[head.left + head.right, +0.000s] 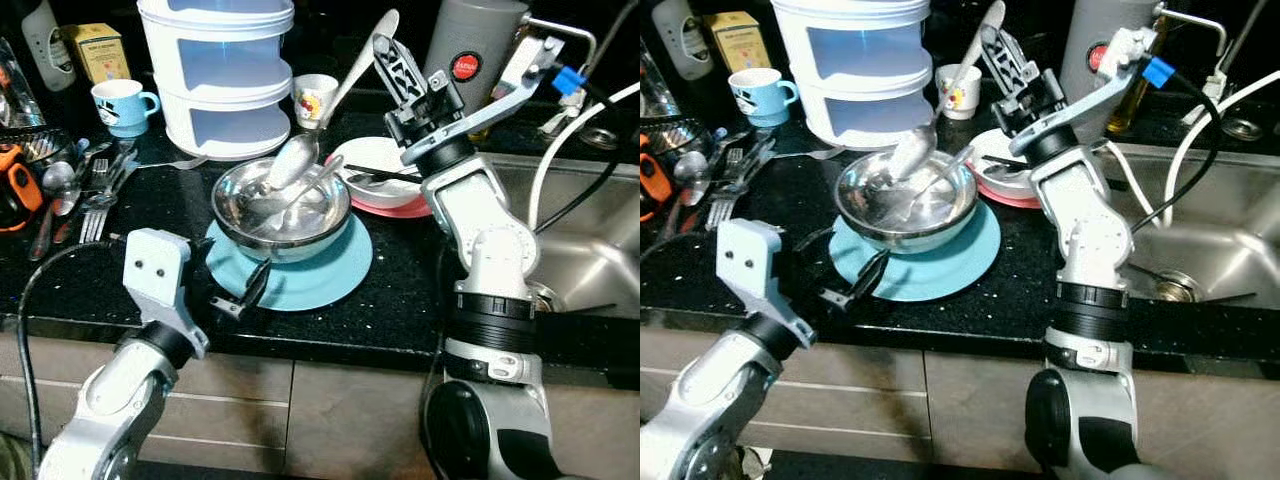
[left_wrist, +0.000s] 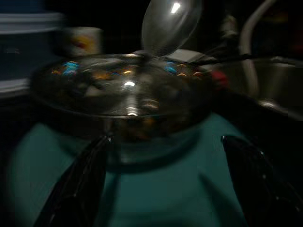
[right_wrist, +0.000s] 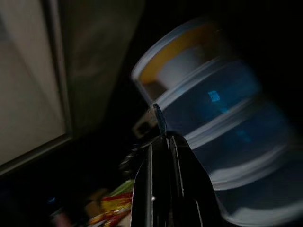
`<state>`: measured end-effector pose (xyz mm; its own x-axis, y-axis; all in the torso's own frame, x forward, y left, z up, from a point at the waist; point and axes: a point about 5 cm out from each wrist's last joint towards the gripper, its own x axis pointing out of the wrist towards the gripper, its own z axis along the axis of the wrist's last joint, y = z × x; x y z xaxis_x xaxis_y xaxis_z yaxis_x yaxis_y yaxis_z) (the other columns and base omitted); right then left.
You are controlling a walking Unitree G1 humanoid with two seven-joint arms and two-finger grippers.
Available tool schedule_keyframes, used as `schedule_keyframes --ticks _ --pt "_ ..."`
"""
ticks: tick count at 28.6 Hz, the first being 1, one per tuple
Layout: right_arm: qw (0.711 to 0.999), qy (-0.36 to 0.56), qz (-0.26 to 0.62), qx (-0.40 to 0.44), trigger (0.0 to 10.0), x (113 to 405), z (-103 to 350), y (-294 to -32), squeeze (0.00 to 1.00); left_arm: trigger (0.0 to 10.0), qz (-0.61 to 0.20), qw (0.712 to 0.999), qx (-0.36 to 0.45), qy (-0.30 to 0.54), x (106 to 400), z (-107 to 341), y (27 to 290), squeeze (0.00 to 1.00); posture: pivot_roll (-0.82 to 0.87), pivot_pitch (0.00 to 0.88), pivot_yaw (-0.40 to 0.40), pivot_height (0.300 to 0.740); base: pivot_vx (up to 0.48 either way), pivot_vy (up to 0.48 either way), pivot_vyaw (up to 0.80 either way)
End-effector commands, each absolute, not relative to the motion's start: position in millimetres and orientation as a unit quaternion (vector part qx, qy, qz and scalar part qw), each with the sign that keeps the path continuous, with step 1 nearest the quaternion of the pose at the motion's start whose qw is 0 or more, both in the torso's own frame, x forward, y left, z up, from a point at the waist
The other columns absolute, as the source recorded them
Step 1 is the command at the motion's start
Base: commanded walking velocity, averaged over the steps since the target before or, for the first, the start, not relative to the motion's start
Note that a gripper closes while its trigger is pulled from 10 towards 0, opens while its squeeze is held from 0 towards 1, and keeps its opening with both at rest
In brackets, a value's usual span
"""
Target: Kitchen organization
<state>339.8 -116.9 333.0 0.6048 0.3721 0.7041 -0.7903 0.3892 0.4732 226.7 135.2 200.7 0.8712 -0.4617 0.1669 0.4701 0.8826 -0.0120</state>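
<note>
A steel bowl (image 1: 295, 220) stands on a teal plate (image 1: 335, 270) near the counter's front edge, with a smaller spoon (image 1: 318, 180) lying in it. My right gripper (image 1: 384, 48) is raised behind the bowl and shut on the handle of a large silver serving spoon (image 1: 293, 160). The spoon slants down so that its scoop hangs over the bowl's far rim. In the right wrist view the fingers (image 3: 156, 161) press together on the thin handle edge. My left gripper (image 1: 243, 290) is open at the plate's near left edge; its fingers (image 2: 78, 184) spread wide before the bowl (image 2: 123, 94).
A white stacked container (image 1: 220, 70), a blue mug (image 1: 120, 105) and a small printed cup (image 1: 313, 98) stand behind. Loose cutlery (image 1: 90, 190) lies at the left. A white bowl on a pink plate (image 1: 385, 165) sits right of the steel bowl, beside the sink (image 1: 580, 240).
</note>
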Motion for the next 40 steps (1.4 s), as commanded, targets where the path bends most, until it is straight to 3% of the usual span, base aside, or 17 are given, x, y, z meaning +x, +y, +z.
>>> schedule_keyframes --ticks 1,12,17,21,24,28,34,40 --pt "0.801 -0.257 0.351 0.41 0.0 339 333 -124 0.0 10.0 -0.264 0.961 -0.033 -0.079 225 202 129 0.0 0.13 0.0 -0.005 0.74 0.0 0.0 -0.8" --pt "0.817 -0.259 0.312 0.409 0.0 346 333 -135 0.0 10.0 -0.296 0.951 -0.044 -0.076 221 206 122 0.0 0.14 0.0 -0.008 0.74 0.0 0.0 -0.78" --pt "0.836 -0.256 0.302 0.38 0.0 349 330 -131 0.0 10.0 -0.309 0.948 -0.048 -0.067 218 204 119 0.0 0.15 0.0 -0.01 0.74 0.0 0.0 0.0" --pt "0.866 -0.249 0.276 0.334 0.0 356 327 -128 0.0 10.0 -0.336 0.939 -0.054 -0.056 212 202 113 0.0 0.15 0.0 -0.015 0.74 0.0 0.0 0.0" --pt "0.918 -0.243 0.195 0.246 0.0 371 319 -133 0.0 10.0 -0.37 0.926 -0.059 -0.04 204 199 106 0.0 0.15 0.0 -0.02 0.74 0.0 0.0 0.0" --pt "0.932 -0.256 0.154 0.203 0.0 374 320 -140 0.0 10.0 -0.383 0.922 -0.058 -0.029 199 197 104 0.0 0.16 0.0 -0.027 0.74 0.0 0.0 0.0" --pt "0.934 -0.298 0.058 0.187 0.0 378 338 -182 0.0 10.0 -0.4 0.914 -0.064 -0.016 189 195 101 0.0 0.17 0.0 -0.028 0.74 0.0 0.0 0.0" --pt "0.935 -0.309 0.05 0.166 0.0 377 343 -192 0.0 10.0 -0.405 0.912 -0.064 -0.009 188 194 101 0.0 0.16 0.0 -0.02 0.74 0.0 0.0 0.0"
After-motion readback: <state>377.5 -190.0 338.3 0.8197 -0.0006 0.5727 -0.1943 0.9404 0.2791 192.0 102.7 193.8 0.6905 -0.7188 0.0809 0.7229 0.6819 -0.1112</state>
